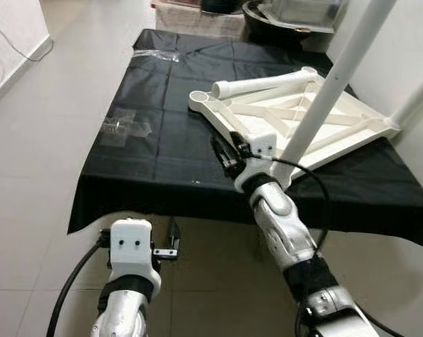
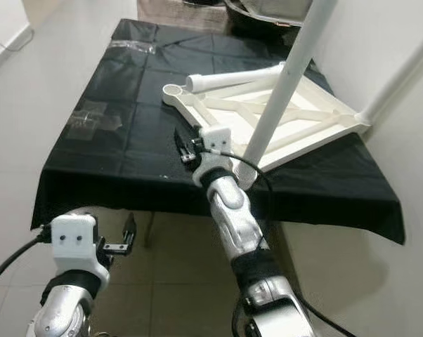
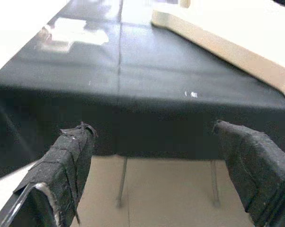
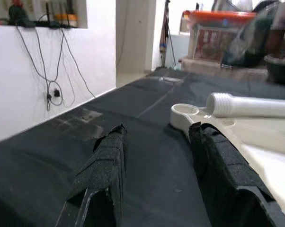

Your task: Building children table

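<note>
A white plastic children's tabletop lies upside down, ribs up, on a table under a black cloth. One white leg stands upright in its near corner. Another white leg with a threaded end lies loose across the far edge, beside an empty round socket. My right gripper hovers open well above the cloth, beside the tabletop's near left edge, holding nothing. My left gripper hangs open in front of the table's front edge, facing the cloth's hanging front.
Clear tape is stuck on the cloth's left part, more at the far end. Boxes and a dark basin stand beyond the table. A white wall runs close on the right; tiled floor spreads to the left.
</note>
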